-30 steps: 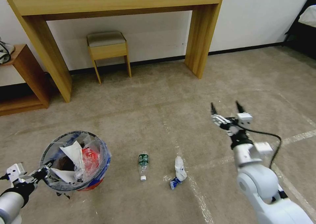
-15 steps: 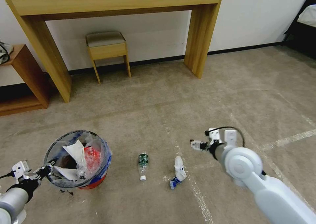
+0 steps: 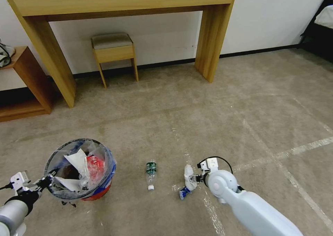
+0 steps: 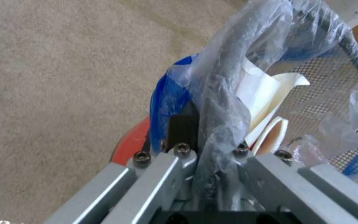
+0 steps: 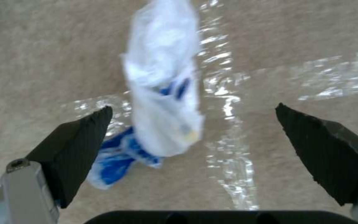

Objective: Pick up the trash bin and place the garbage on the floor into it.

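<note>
**Closing on the white-and-blue wrapper while the bin hangs ready**

While the left gripper [image 3: 43, 182] holds the trash bin [image 3: 80, 168] by its near rim at the lower left of the head view, the right gripper [image 3: 194, 177] is low over the floor [image 3: 208, 104], right beside a crumpled white-and-blue wrapper [image 3: 188, 181]. That wrapper lies on a whitish tape line [image 3: 277, 155]. A small green-labelled bottle [image 3: 151, 174] lies on the carpet between bin and wrapper, apart from both. The bin already carries white paper and red litter inside its bag. I judge the step in hand to be the pick of the wrapper, with the bottle left for after.

From the left wrist view, the fingers [image 4: 182, 126] are clamped on the bin's dark rim [image 4: 222, 93] through the crinkly clear-and-blue liner [image 4: 168, 93]. A grip on rim and plastic together could slip, so that arm is best kept level and quiet.

From the right wrist view, the two black fingertips [image 5: 79, 137] stand wide apart with the wrapper [image 5: 162, 93] between them, nearer to one tip than the other, and not touched by either. Its blue tail [image 5: 112, 161] reaches close to that nearer tip. To do this well, the gripper should centre over the bulky white part, go down until the tips brush the carpet, then close gently; thin plastic will crush and may slide out if pinched only at an edge. How high the tips sit above the carpet cannot be told.
</note>
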{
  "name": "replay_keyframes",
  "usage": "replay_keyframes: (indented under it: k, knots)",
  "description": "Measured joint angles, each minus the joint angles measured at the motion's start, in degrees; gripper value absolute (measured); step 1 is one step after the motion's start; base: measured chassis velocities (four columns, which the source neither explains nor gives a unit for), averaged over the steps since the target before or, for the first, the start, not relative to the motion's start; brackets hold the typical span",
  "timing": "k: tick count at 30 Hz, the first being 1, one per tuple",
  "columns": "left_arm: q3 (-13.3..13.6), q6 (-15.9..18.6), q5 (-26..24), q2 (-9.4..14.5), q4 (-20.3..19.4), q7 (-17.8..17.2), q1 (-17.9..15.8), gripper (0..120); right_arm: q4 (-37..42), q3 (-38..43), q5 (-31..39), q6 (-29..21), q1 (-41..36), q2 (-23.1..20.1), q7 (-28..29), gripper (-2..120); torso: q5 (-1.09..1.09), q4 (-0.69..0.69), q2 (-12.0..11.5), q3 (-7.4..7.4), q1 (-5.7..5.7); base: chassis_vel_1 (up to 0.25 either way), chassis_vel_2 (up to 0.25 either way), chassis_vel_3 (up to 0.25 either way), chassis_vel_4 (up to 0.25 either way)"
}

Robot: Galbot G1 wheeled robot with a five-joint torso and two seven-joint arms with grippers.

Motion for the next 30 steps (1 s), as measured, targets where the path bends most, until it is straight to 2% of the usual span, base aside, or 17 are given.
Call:
replay_keyframes:
  k: [7,17,22,30]
  knots:
    - [-0.1,0.0,-0.2,0.4,0.1,0.0,0.0,1,-1.7,-1.1,-0.2,0.1,0.2,2.9,-0.3,100,0.0,0.0,0.0,0.0,0.0,0.0,0.0,0.0,0.0]
    - [-0.2,0.0,-0.3,0.3,-0.3,-0.1,0.4,1,-8.3,-2.3,-3.2,1.2,1.9,6.0,-3.7,100,0.0,0.0,0.0,0.0,0.0,0.0,0.0,0.0,0.0]
    - [-0.5,0.0,-0.4,0.1,-0.6,-0.1,0.8,1,-12.1,-2.7,-6.8,4.2,2.8,7.6,-6.7,100,0.01,0.0,0.0,-0.01,0.0,0.0,0.0,0.0,0.0]
    - [-0.5,-0.1,-0.4,-0.2,-0.4,0.0,1.0,1,-15.3,-2.5,-9.1,5.8,4.0,8.5,-8.6,99,0.01,0.0,0.0,-0.01,0.0,0.0,0.0,0.0,0.0]
